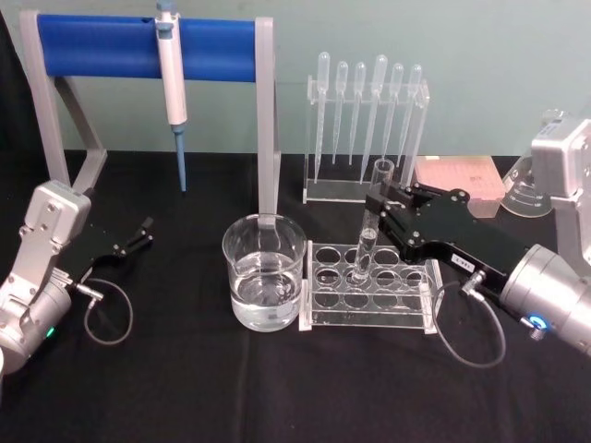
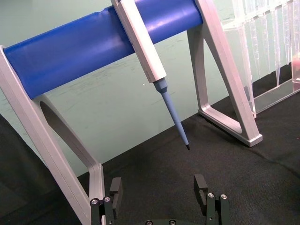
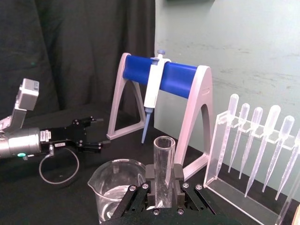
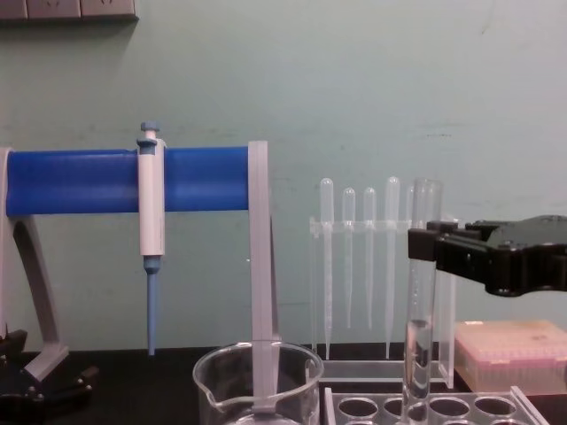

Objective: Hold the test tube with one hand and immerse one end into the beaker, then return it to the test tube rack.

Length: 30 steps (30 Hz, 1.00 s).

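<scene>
The test tube (image 1: 367, 226) stands upright with its lower end in a hole of the clear rack (image 1: 369, 288). My right gripper (image 1: 379, 205) is shut on its upper part, a little below the rim. In the right wrist view the test tube (image 3: 164, 157) sits clamped between the black fingers (image 3: 150, 174). In the chest view the right gripper (image 4: 423, 248) holds the test tube (image 4: 419, 310) from the right. The beaker (image 1: 264, 273), partly filled with clear liquid, stands just left of the rack. My left gripper (image 1: 143, 231) rests open at the left, apart from everything.
A blue-barred pipette stand (image 1: 138, 46) with a hanging white-and-blue pipette (image 1: 172, 83) stands behind the beaker. A rack of plastic droppers (image 1: 365, 120) stands behind the test tube rack. At the back right lie a pink box (image 1: 457, 180) and a glass flask (image 1: 526, 194).
</scene>
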Motion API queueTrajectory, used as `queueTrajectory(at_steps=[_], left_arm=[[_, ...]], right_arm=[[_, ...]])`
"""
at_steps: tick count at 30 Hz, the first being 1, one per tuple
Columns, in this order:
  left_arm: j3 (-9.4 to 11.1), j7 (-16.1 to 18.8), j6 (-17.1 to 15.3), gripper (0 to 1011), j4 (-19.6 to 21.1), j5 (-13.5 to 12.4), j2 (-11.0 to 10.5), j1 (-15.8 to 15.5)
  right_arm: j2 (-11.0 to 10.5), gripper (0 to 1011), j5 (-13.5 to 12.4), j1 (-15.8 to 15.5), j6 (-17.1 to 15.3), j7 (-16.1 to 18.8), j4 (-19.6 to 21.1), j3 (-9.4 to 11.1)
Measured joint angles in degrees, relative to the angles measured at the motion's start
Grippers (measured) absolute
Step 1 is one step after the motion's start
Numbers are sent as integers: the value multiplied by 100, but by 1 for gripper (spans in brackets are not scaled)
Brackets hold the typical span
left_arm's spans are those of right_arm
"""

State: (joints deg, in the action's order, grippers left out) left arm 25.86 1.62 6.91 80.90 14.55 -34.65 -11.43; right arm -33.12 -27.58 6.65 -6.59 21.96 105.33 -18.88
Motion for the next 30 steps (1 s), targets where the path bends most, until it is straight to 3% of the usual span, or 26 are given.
queueTrajectory(at_steps=[30], left_arm=[[0, 0, 0, 1000, 0, 0, 0, 0]], right_arm=[[301, 225, 220, 50, 84, 135, -593, -163]])
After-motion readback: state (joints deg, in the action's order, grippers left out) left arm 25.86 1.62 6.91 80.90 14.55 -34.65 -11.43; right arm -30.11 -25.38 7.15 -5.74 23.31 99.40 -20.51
